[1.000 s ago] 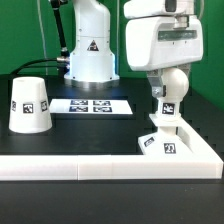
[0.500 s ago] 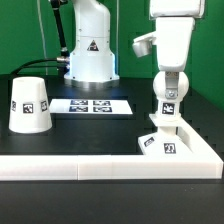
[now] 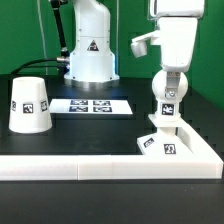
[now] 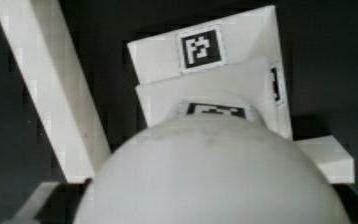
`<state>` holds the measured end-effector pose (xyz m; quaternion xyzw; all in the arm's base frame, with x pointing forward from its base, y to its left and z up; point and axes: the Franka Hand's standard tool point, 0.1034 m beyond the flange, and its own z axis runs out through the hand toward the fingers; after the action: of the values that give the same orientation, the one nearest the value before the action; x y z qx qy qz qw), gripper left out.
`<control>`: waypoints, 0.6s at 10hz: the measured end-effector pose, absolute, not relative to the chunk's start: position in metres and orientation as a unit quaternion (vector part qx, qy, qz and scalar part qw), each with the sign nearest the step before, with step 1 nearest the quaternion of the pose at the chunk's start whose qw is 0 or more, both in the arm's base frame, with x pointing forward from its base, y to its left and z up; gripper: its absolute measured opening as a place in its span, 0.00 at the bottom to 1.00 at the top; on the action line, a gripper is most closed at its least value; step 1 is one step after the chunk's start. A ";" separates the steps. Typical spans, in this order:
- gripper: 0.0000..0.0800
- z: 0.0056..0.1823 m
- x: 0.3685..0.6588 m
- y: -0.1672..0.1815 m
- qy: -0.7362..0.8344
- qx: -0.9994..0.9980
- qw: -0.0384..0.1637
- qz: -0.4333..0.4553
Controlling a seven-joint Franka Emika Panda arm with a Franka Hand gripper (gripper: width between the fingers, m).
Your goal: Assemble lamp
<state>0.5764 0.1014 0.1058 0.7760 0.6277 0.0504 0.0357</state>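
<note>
wrist turned | fingers [image 3: 160,79] grip bulb [image 3: 167,97] | bulb upright on base [image 3: 165,144]

The wrist housing [image 3: 175,40] above the bulb [image 3: 167,90] has swivelled, showing a narrower face.

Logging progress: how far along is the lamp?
Done: base sits in the wall corner. In hand: bulb stands on the base, gripper apparently closed on it; how fully it is seated is unclear. Left: shade stands apart, not yet fitted.
</note>
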 end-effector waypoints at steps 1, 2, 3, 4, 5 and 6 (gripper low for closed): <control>0.72 0.106 0.576 0.100 0.613 0.788 0.035 0.052; 0.72 0.106 0.577 0.099 0.584 0.809 0.034 0.057; 0.72 0.106 0.577 0.101 0.531 0.845 0.031 0.060; 0.72 0.106 0.577 0.102 0.488 0.870 0.027 0.061; 0.72 0.106 0.577 0.102 0.434 0.899 0.023 0.061; 0.72 0.106 0.577 0.102 0.396 0.916 0.021 0.062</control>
<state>0.5774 0.1017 0.1059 0.9161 0.3957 0.0616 0.0206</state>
